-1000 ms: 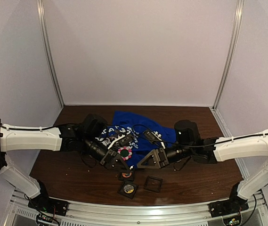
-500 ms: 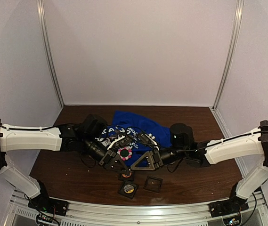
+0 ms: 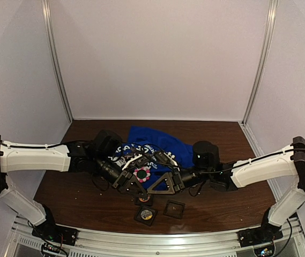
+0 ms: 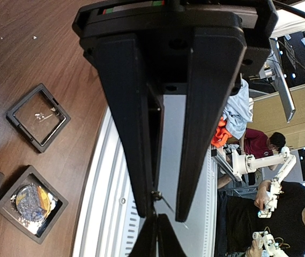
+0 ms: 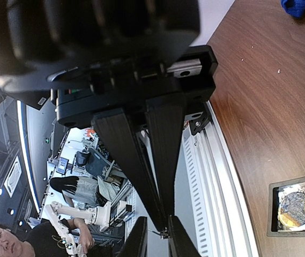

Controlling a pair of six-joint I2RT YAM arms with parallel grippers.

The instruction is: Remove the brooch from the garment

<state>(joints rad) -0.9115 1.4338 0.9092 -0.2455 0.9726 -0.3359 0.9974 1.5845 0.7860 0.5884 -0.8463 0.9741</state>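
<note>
The garment (image 3: pixel 165 142), a royal-blue T-shirt with white lettering, lies bunched at mid-table. The brooch (image 3: pixel 142 172), a pink-and-white flower, rests on its near part, just behind both grippers. My left gripper (image 3: pixel 140 187) (image 4: pixel 165 214) points toward the near edge and is slightly open. My right gripper (image 3: pixel 152 187) (image 5: pixel 165 231) meets it tip to tip. Its fingers are pressed together on a tiny metal pin (image 5: pixel 163 234) (image 4: pixel 155 195) with a thin wire sticking out. Neither wrist view shows the flower, and whether the pin belongs to it I cannot tell.
Three small black display boxes sit on the brown table in front of the grippers. One (image 3: pixel 144 199) is partly under the tips, one (image 3: pixel 146 215) holds a round piece, and one (image 3: pixel 174 209) is beside it. The aluminium rail (image 3: pixel 152 238) runs along the near edge.
The right arm has slid left until its tips meet the left gripper, and its jaws have closed. The left arm, the brooch and the garment have stayed still.
</note>
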